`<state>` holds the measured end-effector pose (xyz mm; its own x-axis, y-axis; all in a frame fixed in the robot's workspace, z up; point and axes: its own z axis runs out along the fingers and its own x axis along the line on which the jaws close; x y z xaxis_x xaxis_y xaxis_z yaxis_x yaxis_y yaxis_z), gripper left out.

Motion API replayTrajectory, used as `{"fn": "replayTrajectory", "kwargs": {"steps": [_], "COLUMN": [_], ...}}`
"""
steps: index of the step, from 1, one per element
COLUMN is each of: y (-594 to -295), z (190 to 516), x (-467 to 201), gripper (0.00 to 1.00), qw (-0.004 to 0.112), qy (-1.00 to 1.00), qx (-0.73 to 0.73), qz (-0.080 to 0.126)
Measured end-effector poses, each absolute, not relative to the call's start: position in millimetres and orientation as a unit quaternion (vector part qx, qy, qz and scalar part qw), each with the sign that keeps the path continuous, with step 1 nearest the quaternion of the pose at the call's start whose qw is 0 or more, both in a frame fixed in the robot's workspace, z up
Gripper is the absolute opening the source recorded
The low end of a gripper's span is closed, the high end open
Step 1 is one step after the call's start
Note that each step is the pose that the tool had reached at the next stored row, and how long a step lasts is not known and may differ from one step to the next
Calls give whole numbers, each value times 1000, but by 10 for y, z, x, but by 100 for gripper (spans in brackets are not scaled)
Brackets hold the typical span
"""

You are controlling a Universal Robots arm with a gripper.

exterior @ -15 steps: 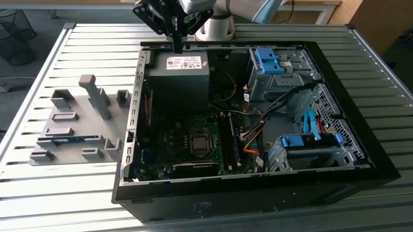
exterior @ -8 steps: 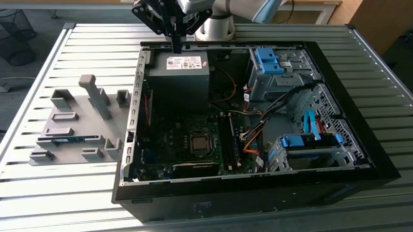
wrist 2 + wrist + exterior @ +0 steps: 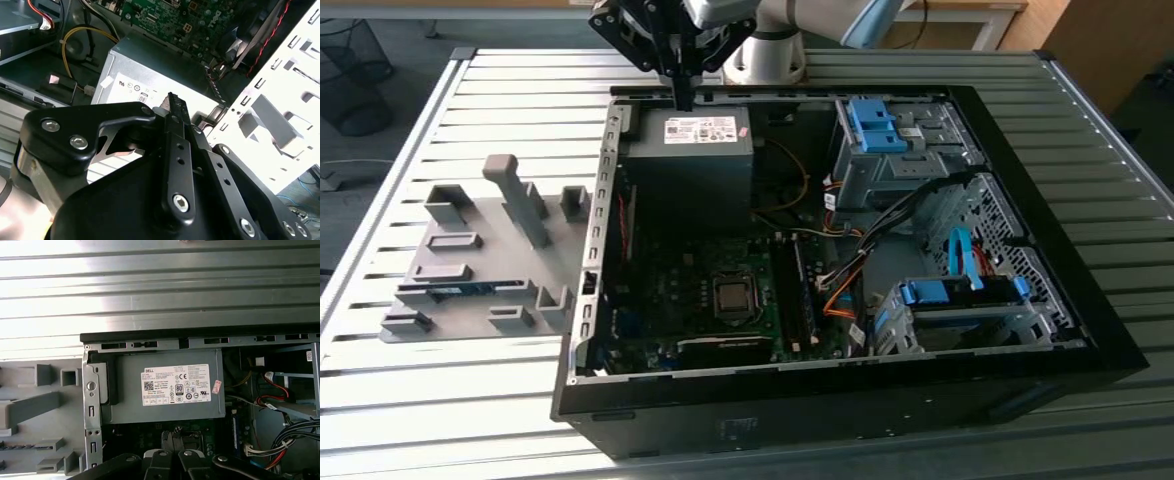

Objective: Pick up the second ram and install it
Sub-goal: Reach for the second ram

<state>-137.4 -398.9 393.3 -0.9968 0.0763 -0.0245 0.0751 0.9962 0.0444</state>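
The second ram [image 3: 454, 290] is a thin blue-green stick standing on its long edge in a slot of the grey holder [image 3: 520, 300] at the exterior view's left, beside the open computer case [image 3: 854, 400]. My gripper [image 3: 680, 95] hangs over the far end of the case, just above the grey power supply [image 3: 694, 150], far from the ram. Its fingers are shut with nothing between them. Both wrist views look down past the black fingertips [image 3: 175, 437] [image 3: 172, 102] onto the power supply's white label [image 3: 175, 385].
The motherboard [image 3: 720, 290] with its memory slots [image 3: 797, 285] lies in the middle of the case. Drive bays with blue clips [image 3: 874, 125] and loose cables [image 3: 854, 270] are at the exterior view's right. Upright grey posts [image 3: 520, 200] stand on the holder.
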Motion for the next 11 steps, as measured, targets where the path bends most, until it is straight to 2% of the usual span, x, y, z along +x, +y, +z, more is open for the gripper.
{"fn": "replayTrajectory", "kwargs": {"steps": [11], "y": [-3989], "z": [3933], "x": [-1408], "gripper": [11], "qw": [13], "qy": [999], "qx": [38], "qz": [22]}}
